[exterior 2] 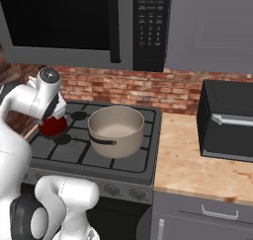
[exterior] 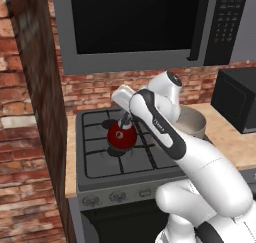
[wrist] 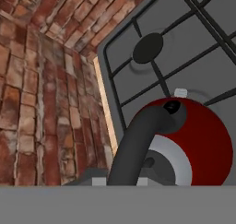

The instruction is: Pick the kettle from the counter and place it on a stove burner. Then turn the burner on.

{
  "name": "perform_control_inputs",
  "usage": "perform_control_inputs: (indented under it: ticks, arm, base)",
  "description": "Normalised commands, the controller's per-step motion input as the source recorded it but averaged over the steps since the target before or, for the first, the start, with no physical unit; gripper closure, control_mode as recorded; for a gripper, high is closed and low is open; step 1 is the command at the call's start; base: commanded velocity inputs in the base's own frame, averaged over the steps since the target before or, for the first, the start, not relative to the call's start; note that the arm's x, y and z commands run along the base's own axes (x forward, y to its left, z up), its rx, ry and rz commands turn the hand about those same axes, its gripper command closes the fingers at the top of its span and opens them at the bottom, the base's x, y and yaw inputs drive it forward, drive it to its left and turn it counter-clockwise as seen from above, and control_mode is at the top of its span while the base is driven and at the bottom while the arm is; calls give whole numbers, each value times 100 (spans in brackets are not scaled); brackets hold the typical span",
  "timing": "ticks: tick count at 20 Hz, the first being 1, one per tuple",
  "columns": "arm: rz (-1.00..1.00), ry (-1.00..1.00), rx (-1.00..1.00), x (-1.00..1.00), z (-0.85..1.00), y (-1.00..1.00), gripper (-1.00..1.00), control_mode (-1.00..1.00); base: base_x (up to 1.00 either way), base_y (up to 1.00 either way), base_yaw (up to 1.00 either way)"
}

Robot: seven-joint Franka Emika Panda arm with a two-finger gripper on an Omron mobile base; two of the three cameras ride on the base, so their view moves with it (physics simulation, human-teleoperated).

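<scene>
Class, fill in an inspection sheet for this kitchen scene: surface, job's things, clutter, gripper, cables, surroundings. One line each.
Surface: dark grey stove top with grate bars, tan counter on its right.
Job's things: red kettle over a left-side burner, whether it rests on the grate cannot be told; another burner behind it is free.
Clutter: beige pot on the stove's right side; black appliance on the counter.
Gripper: gripper above the kettle at its handle; grip state cannot be told.
Cables: nothing seen.
Surroundings: brick wall at left and behind, microwave overhead, knobs along the stove front.
</scene>
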Motion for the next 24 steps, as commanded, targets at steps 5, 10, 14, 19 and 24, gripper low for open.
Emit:
perform_control_inputs:
  ticks: [5, 10, 14, 19, 24]
  arm:
    - [-4, 0, 0, 22, -29, 3, 100, -100]
    - [-4, 0, 0, 22, -26, 4, 100, -100]
    - [-5, 0, 4, 23, -13, 4, 100, -100]
    - [-6, 0, 5, 21, -6, 3, 100, -100]
    - [-7, 2, 6, 15, -4, 1, 100, -100]
  base:
    - [0, 0, 0]
    - [0, 0, 0]
    - [0, 0, 0]
    - [0, 0, 0]
    - [0, 0, 0]
